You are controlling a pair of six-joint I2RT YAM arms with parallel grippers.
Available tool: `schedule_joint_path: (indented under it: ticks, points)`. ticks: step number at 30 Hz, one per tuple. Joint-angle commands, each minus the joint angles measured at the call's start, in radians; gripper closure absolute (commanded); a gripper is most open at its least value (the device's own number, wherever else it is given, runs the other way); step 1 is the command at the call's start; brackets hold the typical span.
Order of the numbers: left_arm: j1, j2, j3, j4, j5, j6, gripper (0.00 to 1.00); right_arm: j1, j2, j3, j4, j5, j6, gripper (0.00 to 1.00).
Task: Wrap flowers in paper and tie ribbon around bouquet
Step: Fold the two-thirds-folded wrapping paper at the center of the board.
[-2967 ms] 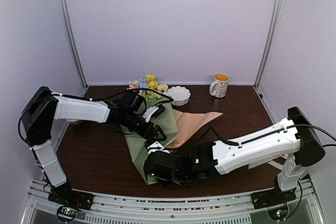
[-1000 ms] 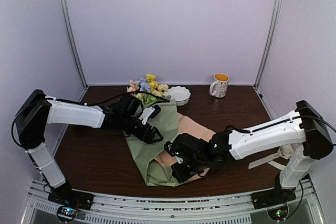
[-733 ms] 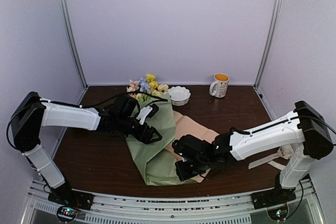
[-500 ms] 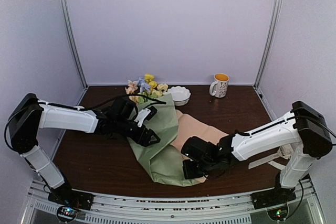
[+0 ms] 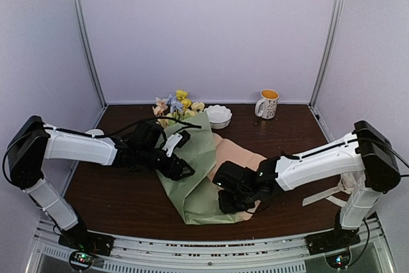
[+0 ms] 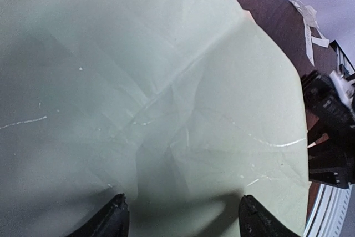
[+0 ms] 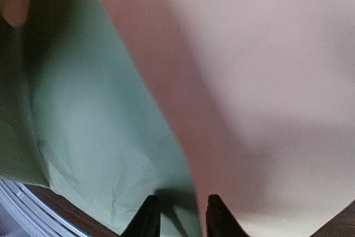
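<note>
The large thin sheet of paper (image 5: 195,193), sage green on one side and peach-tan on the other, lies on the dark brown surface (image 5: 121,202). The green side is folded over the middle, and the peach-tan side is exposed toward the right. The bunch of small pastel flowers (image 5: 174,103) protrudes from the far end of the fold, beside a white scalloped bowl (image 5: 218,116). A yellow-and-white patterned mug (image 5: 268,103) stands well apart at the far right.

The left hand (image 5: 181,169) is set over the green fold. In the left wrist view its fingers (image 6: 117,217) are spread wide above creased paper, with nothing clamped between them.

The right hand (image 5: 229,208) is positioned at the near right part of the sheet. Its fingers (image 7: 148,217) are narrowly parted, and the boundary between green and peach-tan runs into the gap. No pinch on the paper can be confirmed.

The narrow cream-white ribbon (image 5: 319,195) lies on the surface near the base of the right arm.
</note>
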Motion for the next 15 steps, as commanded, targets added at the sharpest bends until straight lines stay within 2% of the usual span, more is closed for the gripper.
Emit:
schedule_joint_path:
  ticks: [1,4,7,12,15]
  points:
    - [-0.004,-0.017,-0.034,0.096,-0.012,-0.004,0.29,0.018,-0.001,0.208,-0.294,0.180,-0.155,0.66]
    - [-0.004,-0.004,-0.027,0.094,-0.006,-0.004,0.29,0.018,-0.040,0.235,-0.294,0.178,-0.185,0.64]
    - [-0.004,-0.005,-0.039,0.108,-0.011,-0.003,0.29,0.017,-0.071,0.201,-0.201,0.089,-0.180,0.66]
    - [-0.004,-0.004,-0.046,0.124,-0.012,-0.003,0.29,-0.016,-0.049,0.111,0.043,-0.136,-0.122,0.88]
    - [-0.004,0.009,-0.044,0.129,-0.007,-0.009,0.29,-0.044,-0.006,0.087,0.179,-0.209,-0.076,0.96]
